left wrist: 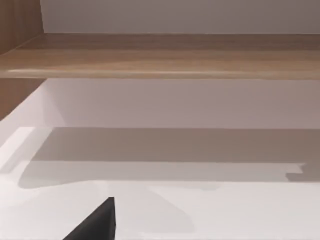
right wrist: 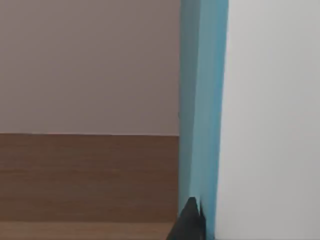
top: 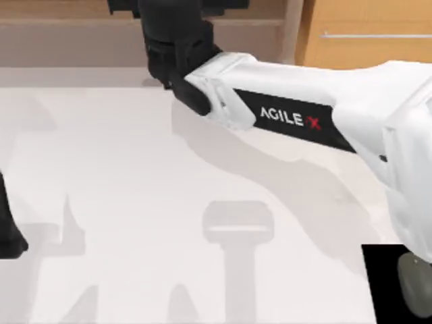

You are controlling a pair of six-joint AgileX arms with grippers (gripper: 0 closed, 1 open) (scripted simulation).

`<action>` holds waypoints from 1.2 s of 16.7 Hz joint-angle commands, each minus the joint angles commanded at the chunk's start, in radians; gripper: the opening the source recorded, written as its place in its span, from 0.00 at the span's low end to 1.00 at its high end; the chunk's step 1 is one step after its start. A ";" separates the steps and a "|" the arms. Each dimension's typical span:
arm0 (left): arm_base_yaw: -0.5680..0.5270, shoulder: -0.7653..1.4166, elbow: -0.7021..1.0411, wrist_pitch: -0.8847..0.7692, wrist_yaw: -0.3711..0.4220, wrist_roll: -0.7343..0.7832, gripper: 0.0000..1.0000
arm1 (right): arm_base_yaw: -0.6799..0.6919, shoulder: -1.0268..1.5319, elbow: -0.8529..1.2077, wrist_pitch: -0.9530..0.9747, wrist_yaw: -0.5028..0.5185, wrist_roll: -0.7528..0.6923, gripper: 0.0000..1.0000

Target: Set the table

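Note:
The white table (top: 121,202) spreads across the top view. My right arm (top: 304,115) reaches from the right across the table to the back, and its black gripper (top: 169,27) is at the brown wooden shelf (top: 67,34). In the right wrist view one dark fingertip (right wrist: 190,222) lies against an upright blue-edged, white-faced slab (right wrist: 202,100) standing on wood. Whether the fingers are shut on the slab is hidden. My left arm (top: 8,233) stays at the table's left edge. One of its fingertips (left wrist: 95,225) hangs over the white table (left wrist: 200,215).
An orange-wood drawer cabinet with a silver bar handle (top: 364,34) stands at the back right. The shelf board (left wrist: 160,60) runs along the far side of the table. A black patch (top: 385,283) with a grey object (top: 415,280) sits at the front right corner.

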 joint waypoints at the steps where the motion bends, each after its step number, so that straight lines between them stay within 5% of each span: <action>1: 0.000 0.000 0.000 0.000 0.000 0.000 1.00 | 0.007 -0.017 -0.030 0.006 0.006 0.000 0.00; 12: 0.000 0.000 0.000 0.000 0.000 0.000 1.00 | 0.017 -0.111 -0.155 0.044 -0.018 0.010 0.00; 20: 0.000 0.000 0.000 0.000 0.000 0.000 1.00 | -0.001 -0.431 -0.627 0.159 -0.305 0.108 0.00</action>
